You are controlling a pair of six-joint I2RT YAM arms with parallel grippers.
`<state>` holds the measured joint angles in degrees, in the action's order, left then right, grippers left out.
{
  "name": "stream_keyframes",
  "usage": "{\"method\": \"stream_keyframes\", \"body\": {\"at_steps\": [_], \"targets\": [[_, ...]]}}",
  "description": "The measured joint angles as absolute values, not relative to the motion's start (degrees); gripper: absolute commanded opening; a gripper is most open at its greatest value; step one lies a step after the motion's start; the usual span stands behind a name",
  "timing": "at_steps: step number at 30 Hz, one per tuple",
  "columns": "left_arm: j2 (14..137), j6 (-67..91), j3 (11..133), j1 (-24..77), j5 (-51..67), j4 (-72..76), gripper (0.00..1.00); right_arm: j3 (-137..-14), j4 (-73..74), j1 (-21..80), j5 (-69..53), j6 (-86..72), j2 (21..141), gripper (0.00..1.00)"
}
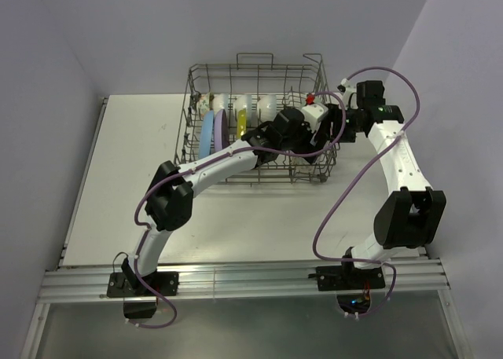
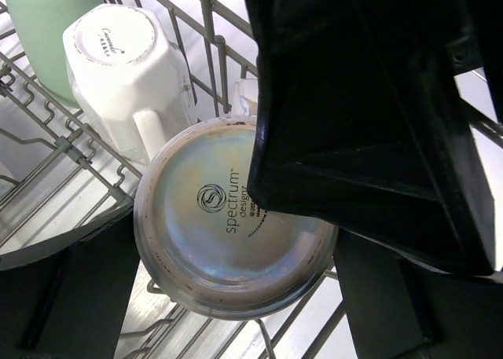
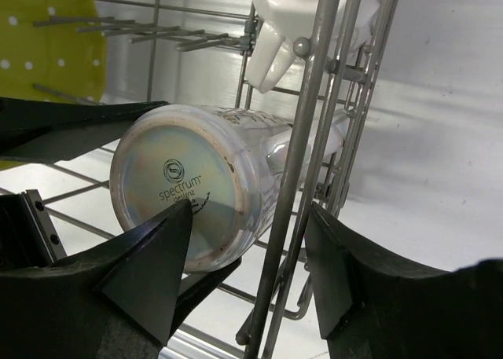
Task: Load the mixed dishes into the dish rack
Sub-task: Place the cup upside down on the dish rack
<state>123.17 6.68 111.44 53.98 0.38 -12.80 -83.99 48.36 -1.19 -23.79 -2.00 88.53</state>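
Note:
A cup with a pearly base printed "spectrum designz" (image 2: 220, 241) lies tilted inside the dish rack (image 1: 255, 64), against its right wire wall (image 3: 314, 100). My left gripper (image 2: 236, 296) is open, with a dark finger close on each side of the cup (image 3: 169, 186). My right gripper (image 3: 247, 210) is also open and straddles the rack wall. Its left finger (image 3: 149, 272) is in front of the cup's base and its right finger (image 3: 354, 272) is outside the wires. Upturned beside the cup stand a white mug (image 2: 118, 53) and a pale green cup (image 2: 43, 21).
Blue (image 1: 207, 135), lavender (image 1: 220, 130) and yellow-green (image 1: 243, 123) plates stand on edge in the rack's left half, with white bowls (image 1: 247, 104) behind them. Both arms crowd the rack's right end (image 1: 322, 127). The white table (image 1: 126, 163) spreads to the left.

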Motion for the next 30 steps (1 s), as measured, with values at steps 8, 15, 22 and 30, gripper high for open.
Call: {"method": "stream_keyframes", "body": {"at_steps": [8, 15, 22, 30], "targets": [[123.15, 6.72, 110.24, 53.80, 0.47, -10.04, 0.99, -84.44, 48.23, -0.67, -21.34, -2.04, 88.66, 0.65], [122.37, 7.77, 107.07, 52.95, 1.87, -5.26, 0.99, -84.44, 47.00, -0.62, -20.62, -2.42, 88.86, 0.65], [120.68, 8.69, 102.28, 52.31, 3.20, 0.49, 0.93, -84.44, 46.46, -0.49, -20.64, -2.00, 88.95, 0.65], [119.66, 9.28, 98.59, 51.72, 5.08, 5.54, 0.99, -84.44, 46.24, -0.49, -20.64, -1.76, 88.99, 0.65]]}}
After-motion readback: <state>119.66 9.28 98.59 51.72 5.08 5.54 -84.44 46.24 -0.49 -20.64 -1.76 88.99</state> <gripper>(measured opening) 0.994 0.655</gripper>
